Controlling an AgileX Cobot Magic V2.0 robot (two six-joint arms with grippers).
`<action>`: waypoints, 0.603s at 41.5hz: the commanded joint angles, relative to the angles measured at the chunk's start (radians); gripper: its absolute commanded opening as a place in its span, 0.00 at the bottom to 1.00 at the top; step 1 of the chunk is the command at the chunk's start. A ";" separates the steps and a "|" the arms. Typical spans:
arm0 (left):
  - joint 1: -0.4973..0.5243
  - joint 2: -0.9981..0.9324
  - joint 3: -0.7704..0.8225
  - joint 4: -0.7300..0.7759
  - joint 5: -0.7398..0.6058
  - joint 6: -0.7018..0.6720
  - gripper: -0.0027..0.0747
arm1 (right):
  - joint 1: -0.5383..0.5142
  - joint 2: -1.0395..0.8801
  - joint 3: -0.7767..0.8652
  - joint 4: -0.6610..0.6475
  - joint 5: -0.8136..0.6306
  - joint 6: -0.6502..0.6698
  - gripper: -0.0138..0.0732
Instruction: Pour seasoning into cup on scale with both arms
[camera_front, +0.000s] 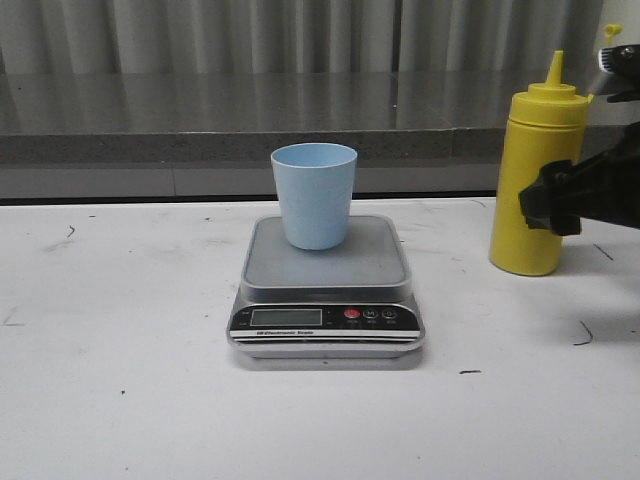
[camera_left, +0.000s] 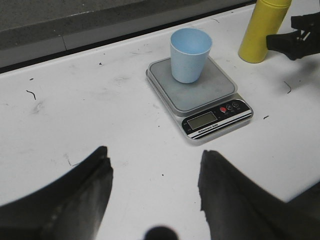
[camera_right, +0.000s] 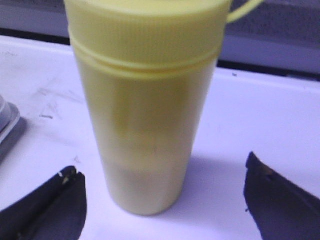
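The pale blue cup (camera_front: 314, 195) stands upright on the silver scale (camera_front: 325, 300) at the table's middle; both also show in the left wrist view, cup (camera_left: 189, 54) on scale (camera_left: 197, 92). The yellow seasoning bottle (camera_front: 537, 180) stands upright on the table at the right, nozzle up. My right gripper (camera_front: 550, 200) is open just in front of the bottle; in the right wrist view the bottle (camera_right: 145, 110) stands ahead of and between the spread fingers (camera_right: 55, 205), untouched. My left gripper (camera_left: 155, 172) is open and empty, above the table in front of and left of the scale.
A grey ledge (camera_front: 250, 120) with a corrugated wall behind runs along the table's far edge. The white table (camera_front: 120, 380) bears small dark scuff marks. The right gripper also shows in the left wrist view (camera_left: 295, 42) beside the bottle (camera_left: 262, 30).
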 joint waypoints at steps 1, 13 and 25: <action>-0.001 0.005 -0.028 -0.004 -0.078 -0.011 0.53 | -0.002 -0.119 0.011 0.009 0.103 0.045 0.91; -0.001 0.005 -0.028 -0.004 -0.078 -0.011 0.53 | 0.016 -0.343 -0.110 -0.044 0.888 0.092 0.91; -0.001 0.005 -0.028 -0.004 -0.078 -0.011 0.53 | 0.103 -0.541 -0.239 0.038 1.356 -0.034 0.91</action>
